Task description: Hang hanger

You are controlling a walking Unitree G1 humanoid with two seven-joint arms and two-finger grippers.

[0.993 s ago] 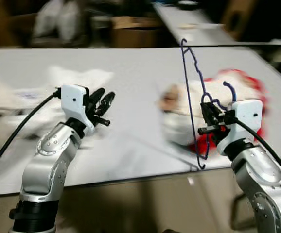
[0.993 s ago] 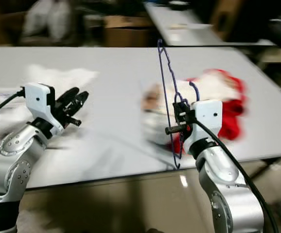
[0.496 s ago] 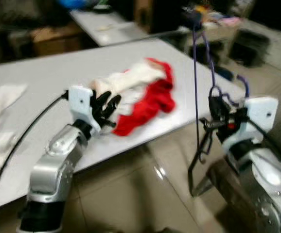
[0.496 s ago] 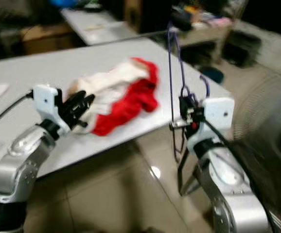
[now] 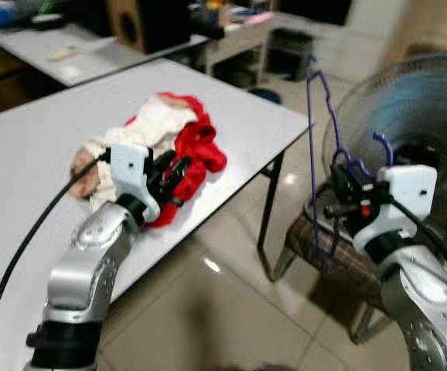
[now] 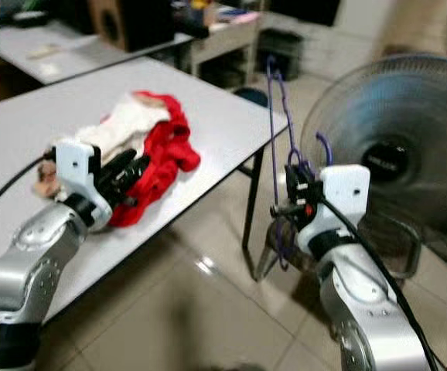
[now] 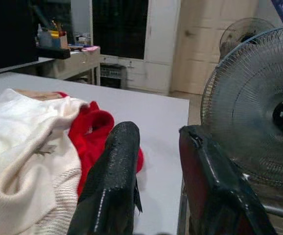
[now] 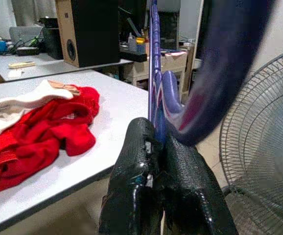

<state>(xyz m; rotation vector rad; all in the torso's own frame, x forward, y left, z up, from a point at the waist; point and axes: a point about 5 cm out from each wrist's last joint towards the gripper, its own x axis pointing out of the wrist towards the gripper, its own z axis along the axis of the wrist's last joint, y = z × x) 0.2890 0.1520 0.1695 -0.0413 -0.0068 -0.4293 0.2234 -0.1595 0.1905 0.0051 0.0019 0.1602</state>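
A thin purple wire hanger [image 5: 315, 147] stands upright in my right gripper [image 5: 346, 189], which is shut on it just below the hook [image 5: 380, 145]; the fingers [image 8: 146, 191] clamp the wire [image 8: 154, 83] in the right wrist view. The hanger hangs beyond the table's corner, in front of a standing fan [image 5: 409, 116]. My left gripper [image 5: 171, 176] is open and empty, held over the table edge beside a heap of red and cream clothes [image 5: 158, 143].
The white table [image 5: 38, 154] lies on my left, its corner and dark leg [image 5: 267, 209] near the hanger. A fan [image 6: 390, 151] and a chair with a dark seat [image 5: 347, 259] are on the right. Tiled floor [image 5: 223, 309] spreads below. A second table and a speaker [image 8: 85, 32] stand behind.
The camera has swung right: the table and clothes slid left, and the fan and chair came into view. Both grippers kept their pose, the right one still holding the hanger.
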